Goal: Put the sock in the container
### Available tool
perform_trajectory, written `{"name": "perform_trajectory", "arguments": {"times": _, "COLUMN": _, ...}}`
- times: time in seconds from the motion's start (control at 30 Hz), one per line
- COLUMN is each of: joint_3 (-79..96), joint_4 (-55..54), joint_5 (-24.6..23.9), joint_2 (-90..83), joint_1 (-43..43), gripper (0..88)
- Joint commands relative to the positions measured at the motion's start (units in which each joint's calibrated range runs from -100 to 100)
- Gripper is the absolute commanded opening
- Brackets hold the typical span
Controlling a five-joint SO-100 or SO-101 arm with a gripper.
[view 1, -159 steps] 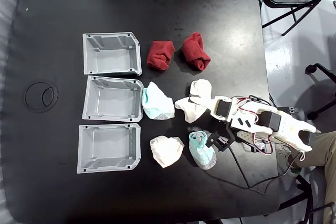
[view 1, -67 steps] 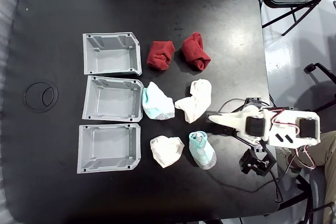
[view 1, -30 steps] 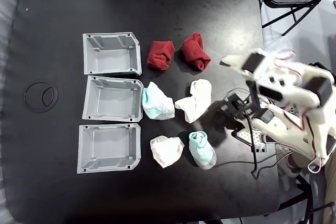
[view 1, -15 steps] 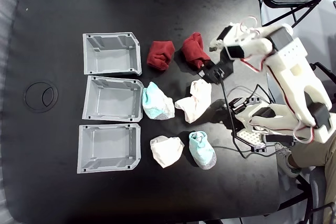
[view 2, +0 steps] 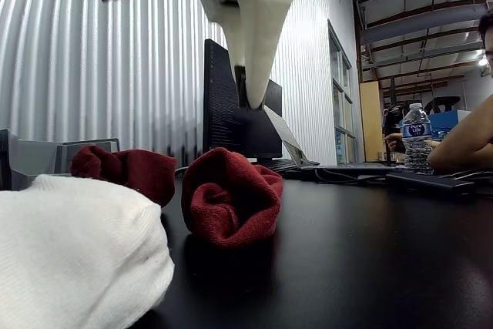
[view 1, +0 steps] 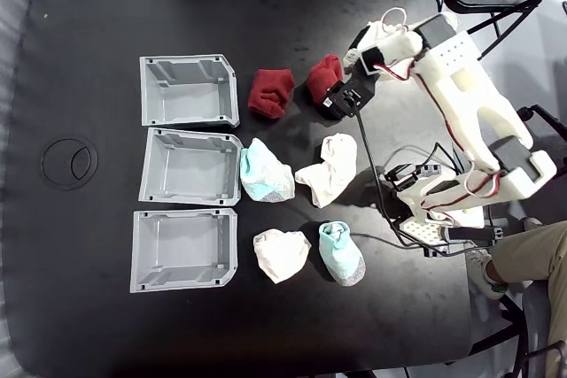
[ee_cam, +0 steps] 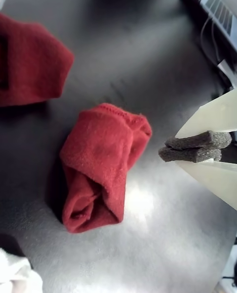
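Two foam-tipped fingers [ee_cam: 195, 147] are what you see first in the wrist view, pressed together with no gap and nothing between them, so your gripper [view 1: 344, 97] is closed and empty. It hangs above the table [view 1: 89, 307] just to the side of the sock [ee_cam: 101, 167], not over it; I judge you are lining up, and the jaws must part before you come down. From the low side camera the arm stands over the sock [view 2: 231, 198], though how high the tips sit is hard to tell there. That oval dark red bundle lies loose on the table, apart from the squarer red bundle [view 1: 270, 91] beside it. Three grey bins sit close together to the left in the fixed view; your container [view 1: 142, 254] is one of them.
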Motion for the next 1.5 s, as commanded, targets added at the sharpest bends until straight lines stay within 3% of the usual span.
{"name": "perform_trajectory", "arguments": {"times": 0.0, "joint_3": -3.2, "joint_4": 0.2, "joint_5": 0.3, "joint_2": 0.4, "joint_1": -1.6, "gripper": 1.7}}
{"name": "perform_trajectory", "arguments": {"times": 0.1, "joint_3": -2.8, "joint_4": 0.5, "joint_5": 0.3, "joint_2": 0.4, "joint_1": -1.9, "gripper": 3.3}}
{"name": "perform_trajectory", "arguments": {"times": 0.37, "joint_3": -2.4, "joint_4": 2.4, "joint_5": 0.3, "joint_2": 0.3, "joint_1": -1.8, "gripper": 27.8}}
{"name": "perform_trajectory", "arguments": {"times": 0.53, "joint_3": -2.6, "joint_4": 9.3, "joint_5": 2.8, "joint_2": 0.3, "joint_1": -2.2, "gripper": 35.8}}
{"name": "perform_trajectory", "arguments": {"times": 0.63, "joint_3": -2.3, "joint_4": 9.9, "joint_5": 5.2, "joint_2": 1.0, "joint_1": -2.9, "gripper": 37.2}}
{"name": "perform_trajectory", "arguments": {"times": 1.47, "joint_3": 5.2, "joint_4": 3.4, "joint_5": 8.1, "joint_2": 6.3, "joint_1": -0.6, "gripper": 38.9}}
